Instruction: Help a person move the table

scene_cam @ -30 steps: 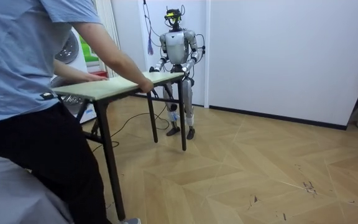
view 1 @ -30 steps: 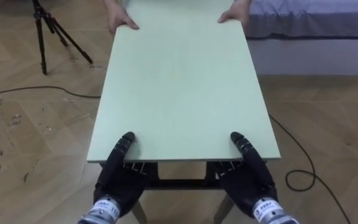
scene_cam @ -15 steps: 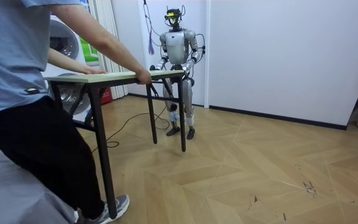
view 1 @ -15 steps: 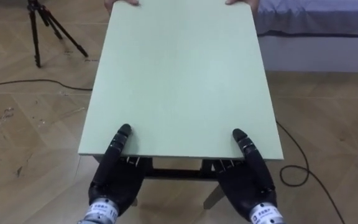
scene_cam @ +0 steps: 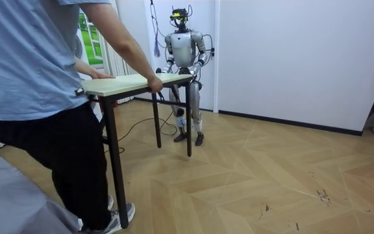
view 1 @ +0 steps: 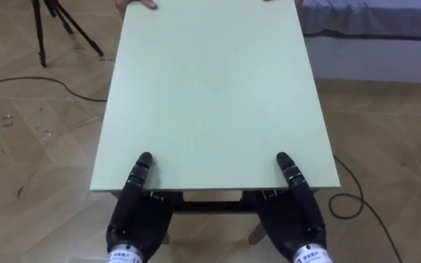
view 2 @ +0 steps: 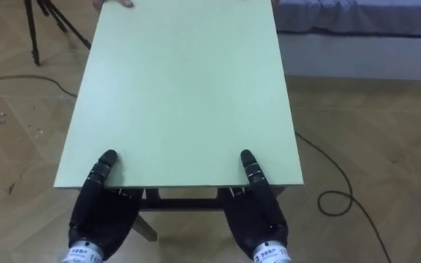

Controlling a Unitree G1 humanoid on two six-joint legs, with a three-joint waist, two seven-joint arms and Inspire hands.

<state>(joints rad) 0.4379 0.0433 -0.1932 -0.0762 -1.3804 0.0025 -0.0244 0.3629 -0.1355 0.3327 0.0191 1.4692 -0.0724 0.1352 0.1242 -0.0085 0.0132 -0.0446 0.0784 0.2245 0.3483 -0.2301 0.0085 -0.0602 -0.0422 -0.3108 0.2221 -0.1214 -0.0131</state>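
Table status: the pale green rectangular table top on dark metal legs [view 1: 210,95] is held up between your robot and a person [scene_cam: 37,97], long axis running straight away from the head camera

Your left hand [view 1: 134,212] is at the near-left corner, with the thumb lying flat on top of the near edge and the palm below the edge. The rest of it goes under the top, so you can't tell how the grasp is closed

Your right hand [view 1: 294,212] mirrors it at the near-right corner: thumb on top, the rest hidden underneath, grasp state also can't be read

At the far end, one of the person's hands [view 1: 139,4] sits on the far-left corner. In the room view that person stands at the room view's left with a hand [scene_cam: 153,85] curled over the table edge, while the robot stands upright at the opposite end, close to the white wall

The top looks roughly level in the room view; you can't tell whether the legs clear the wooden parquet floor [view 1: 28,146]

Around it: a black tripod [view 1: 39,36] on the floor beyond the table's left side, and a grey mattress on a white base [view 1: 371,18] beyond its right side, both apart from the table
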